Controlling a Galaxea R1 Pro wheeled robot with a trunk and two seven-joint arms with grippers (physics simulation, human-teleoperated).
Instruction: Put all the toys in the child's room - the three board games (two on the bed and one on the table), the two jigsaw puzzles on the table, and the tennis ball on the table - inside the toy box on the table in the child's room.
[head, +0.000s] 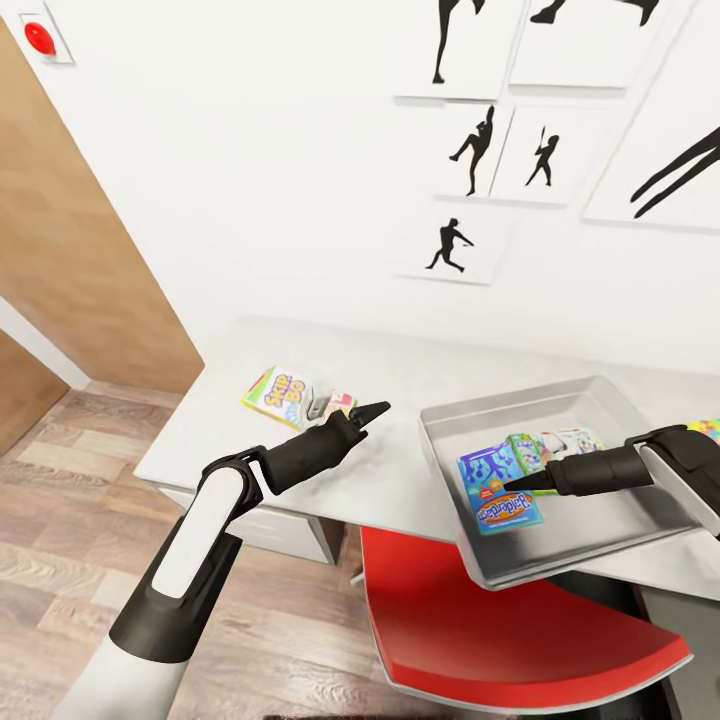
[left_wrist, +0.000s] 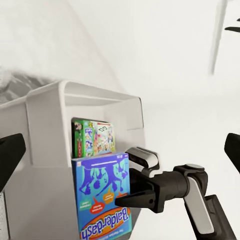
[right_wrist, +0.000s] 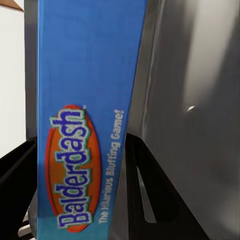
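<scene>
The toy box (head: 497, 407) stands on the light grey table (head: 390, 480) at the right. In it lie a green-edged board game (head: 545, 445) and a light-blue Balderdash board game (head: 492, 490), which leans on edge. My right gripper (head: 520, 483) reaches into the box, shut on the Balderdash box (right_wrist: 85, 75). The left wrist view looks at the toy box (left_wrist: 50, 120) with both games and the right gripper (left_wrist: 131, 192). A slim yellow-red-green board game (head: 280, 393) lies on the table's left part. My left gripper (head: 378, 408) hovers open just to its right, holding nothing. A corner of a jigsaw puzzle (head: 706, 428) peeks in at the right edge.
A red chair (head: 480, 620) sits tucked under the table's front edge below the toy box. A brown door (head: 70, 250) and wood-plank floor (head: 70, 520) are to the left. Black silhouette pictures (head: 480, 150) hang on the white wall behind.
</scene>
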